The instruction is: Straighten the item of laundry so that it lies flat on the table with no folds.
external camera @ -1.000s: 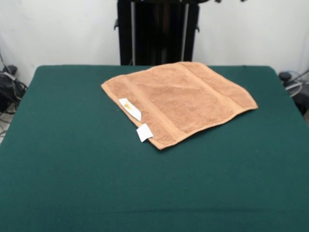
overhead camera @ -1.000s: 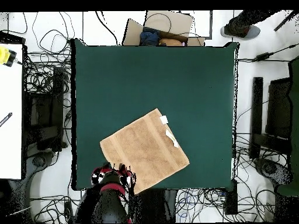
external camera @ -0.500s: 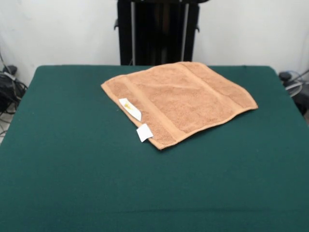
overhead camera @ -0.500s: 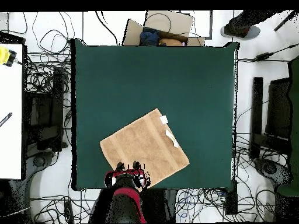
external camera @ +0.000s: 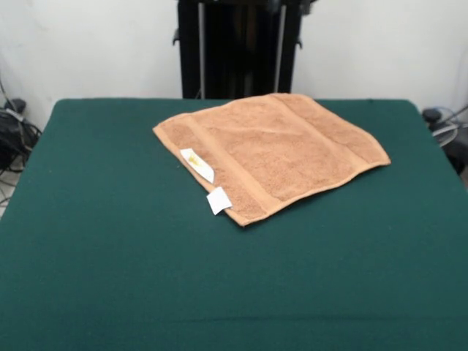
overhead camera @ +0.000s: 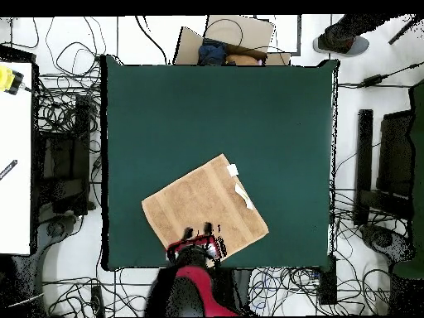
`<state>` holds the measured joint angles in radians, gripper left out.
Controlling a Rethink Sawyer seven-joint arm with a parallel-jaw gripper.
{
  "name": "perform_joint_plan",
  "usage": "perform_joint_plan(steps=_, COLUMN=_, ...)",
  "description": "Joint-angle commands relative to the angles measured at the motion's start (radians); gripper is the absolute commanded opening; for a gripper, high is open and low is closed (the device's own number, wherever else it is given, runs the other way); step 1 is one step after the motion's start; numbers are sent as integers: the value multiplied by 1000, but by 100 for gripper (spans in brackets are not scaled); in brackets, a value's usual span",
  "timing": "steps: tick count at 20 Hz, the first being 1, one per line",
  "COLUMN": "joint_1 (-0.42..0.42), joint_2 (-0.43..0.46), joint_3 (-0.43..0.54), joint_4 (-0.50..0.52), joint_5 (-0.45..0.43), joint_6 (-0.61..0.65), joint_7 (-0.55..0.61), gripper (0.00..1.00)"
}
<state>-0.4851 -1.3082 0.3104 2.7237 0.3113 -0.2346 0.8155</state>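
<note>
The roughly square orange-tan terry towel (external camera: 272,152) (overhead camera: 204,212) lies spread flat, rotated diagonally, on the robot-side half of the large dark green felt table (external camera: 146,278) (overhead camera: 215,108). Two white tags (external camera: 207,182) (overhead camera: 238,184) mark one edge.

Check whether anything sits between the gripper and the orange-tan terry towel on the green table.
Nothing visible does. The gripper is over the orange-tan terry towel at its edge nearest the robot's base, with no object between them. Only the towel and its two white tags lie on the dark green felt table.

arm (overhead camera: 192,290) — red shell, black joints | gripper (overhead camera: 197,232) — black, red-trimmed
</note>
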Motion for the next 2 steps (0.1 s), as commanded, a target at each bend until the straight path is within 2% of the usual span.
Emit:
perform_joint_plan(steps=1, joint_1=-179, joint_2=553, joint_3=-128, joint_4=52, joint_5=-296, joint_6=-455, joint_7=511, gripper=100)
perform_joint_plan(steps=2, joint_1=-172, joint_2=560, joint_3=-142, joint_4=46, joint_5=-303, joint_6=-454, joint_7=524, gripper=100)
